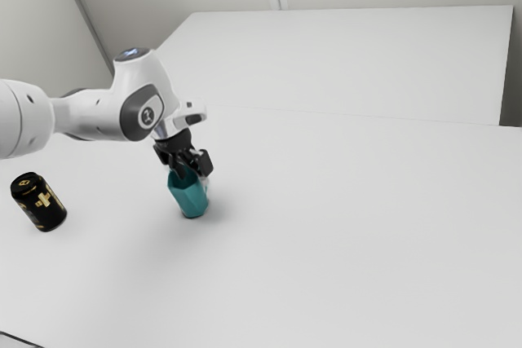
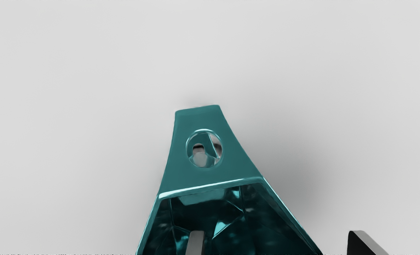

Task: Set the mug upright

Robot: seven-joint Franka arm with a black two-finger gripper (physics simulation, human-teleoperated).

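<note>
The teal, flat-sided mug [image 1: 192,201] stands on the table below the hand, its mouth upward and its body leaning slightly in the exterior view; whether it is fully upright I cannot tell. Over its rim is my gripper [image 1: 192,173], fingers apart. From the hand, the mug [image 2: 210,177] shows a dark, hollow inside and a tapering teal part with a round hole. My gripper [image 2: 278,243] is open astride one wall: one finger [image 2: 195,243] reaches into the mouth, the other [image 2: 367,244] hangs outside with a gap to the wall.
A black can with gold markings [image 1: 41,201] stands on the white table [image 1: 342,226], toward the exterior view's left and apart from the mug. The corner of some dark-edged object [image 1: 20,340] shows at the exterior view's lower left.
</note>
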